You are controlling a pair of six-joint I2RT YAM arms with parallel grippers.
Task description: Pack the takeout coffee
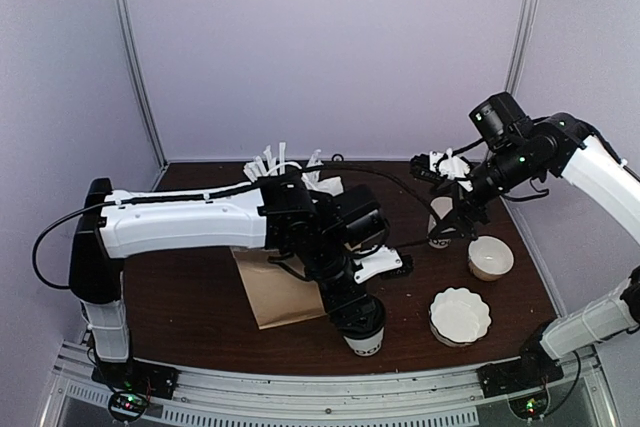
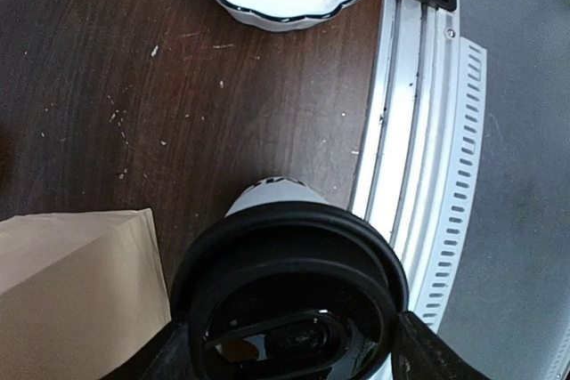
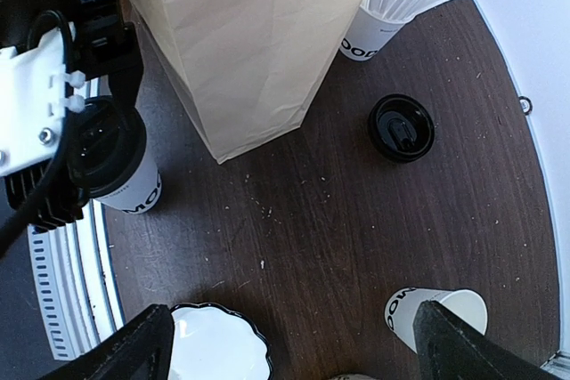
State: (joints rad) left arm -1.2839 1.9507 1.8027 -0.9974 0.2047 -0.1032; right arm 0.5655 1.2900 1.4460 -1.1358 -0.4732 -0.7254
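Note:
The takeout coffee (image 1: pixel 366 335), a white cup with black lettering and a black lid, stands at the table's near edge. It also shows in the left wrist view (image 2: pixel 289 282) and the right wrist view (image 3: pixel 125 180). My left gripper (image 1: pixel 358 315) comes down on it from above, and its fingers (image 2: pixel 426 351) are opening around the lid. My right gripper (image 1: pixel 455 222) hangs open and empty above the table (image 3: pixel 294 355). A lidless white cup (image 3: pixel 435 311) stands beside its right finger (image 3: pixel 463 344).
A brown paper bag (image 1: pixel 272 292) sits just left of the coffee (image 3: pixel 249 42). A cup of white straws (image 3: pixel 378 33) stands at the back. A loose black lid (image 3: pixel 402 127) lies on the table. A scalloped white bowl (image 1: pixel 460 315) and a plain bowl (image 1: pixel 490 257) sit at right.

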